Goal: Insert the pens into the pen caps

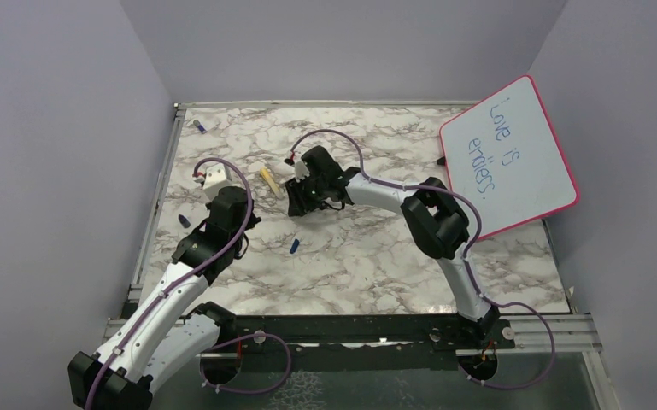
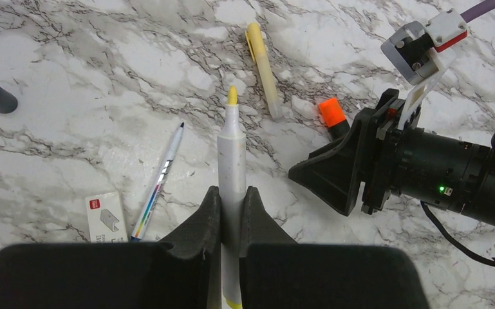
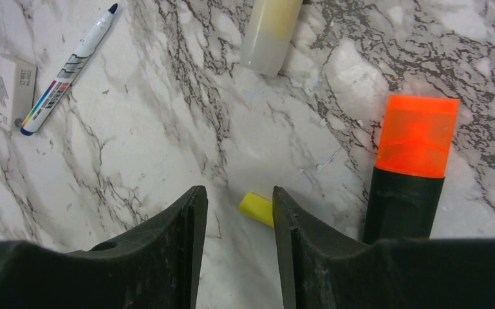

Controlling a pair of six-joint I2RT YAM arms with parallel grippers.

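My left gripper (image 2: 232, 192) is shut on a white pen (image 2: 232, 148) whose yellow tip points away from me, above the table. My right gripper (image 3: 239, 190) stands open, low over the marble. A small yellow pen cap (image 3: 257, 208) lies on the table between its fingers, close against the right one and partly hidden by it. A capped yellow pen (image 2: 262, 67) lies just beyond. A white pen with a rainbow stripe and a blue tip (image 2: 161, 180) lies to the left. In the top view a blue cap (image 1: 294, 246) and a dark cap (image 1: 184, 220) lie on the marble.
A thick black highlighter with an orange end (image 3: 415, 138) lies right beside my right gripper's right finger. A small white box (image 2: 106, 215) sits by the striped pen. The pink-framed whiteboard (image 1: 508, 158) leans at the back right. Another small blue piece (image 1: 196, 128) lies at the back left.
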